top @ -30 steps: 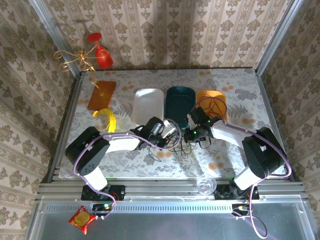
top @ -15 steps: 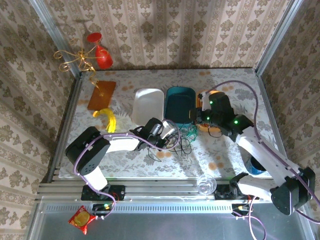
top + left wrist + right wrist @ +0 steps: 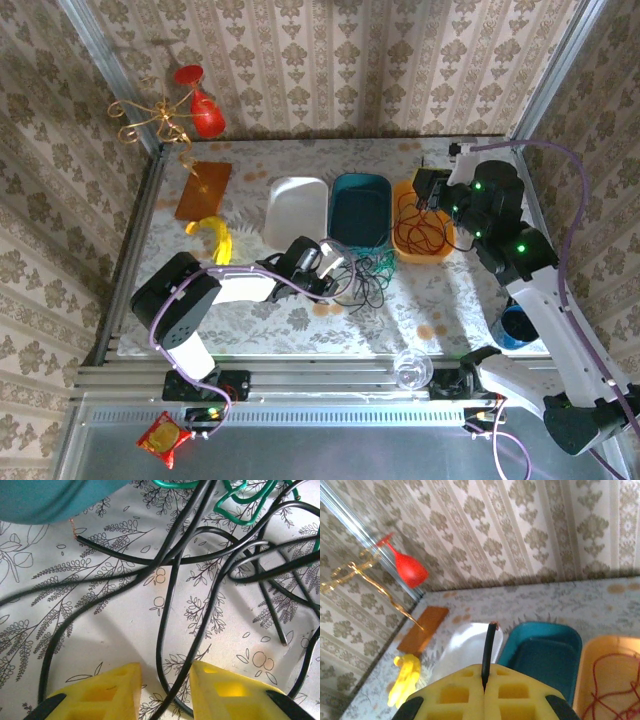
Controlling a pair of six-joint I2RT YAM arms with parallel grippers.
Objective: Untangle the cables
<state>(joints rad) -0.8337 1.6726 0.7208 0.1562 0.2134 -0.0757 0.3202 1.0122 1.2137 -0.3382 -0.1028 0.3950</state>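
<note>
The cables (image 3: pixel 366 277) are seen as a loose tangle of black and green strands on the patterned table (image 3: pixel 470 290). The tangle is placed near the middle of the table, just in front of the teal tray (image 3: pixel 360 208). In the left wrist view several loops of black cable (image 3: pixel 161 625) are crossed over one another on the cloth. A green cable (image 3: pixel 245 522) is curled at the far edge, near the corner of the teal tray. A red cable (image 3: pixel 425 228) is heaped inside the orange tray (image 3: pixel 400 240), apart from the tangle.

The left gripper (image 3: pixel 338 272) is laid low at the left side of the tangle. Its yellow fingers (image 3: pixel 110 692) are held apart, and one black loop is passed through the gap without being pinched by either.

The right gripper (image 3: pixel 430 193) is raised above the far end of the orange tray. Its jaws are pressed together on a black cable end (image 3: pixel 489 647), which is seen sticking up out of the seam between the yellow fingers.

A white tray (image 3: pixel 297 210) is set to the left of the teal one. Further left a banana (image 3: pixel 215 238) and a brown board (image 3: pixel 203 190) are laid. A red glass (image 3: pixel 205 112) and a curly golden wire (image 3: pixel 150 115) are fixed at the back left corner. A blue cup (image 3: pixel 515 328) is partly covered by the right arm, and a clear glass (image 3: pixel 410 370) is stood at the near rail.
</note>
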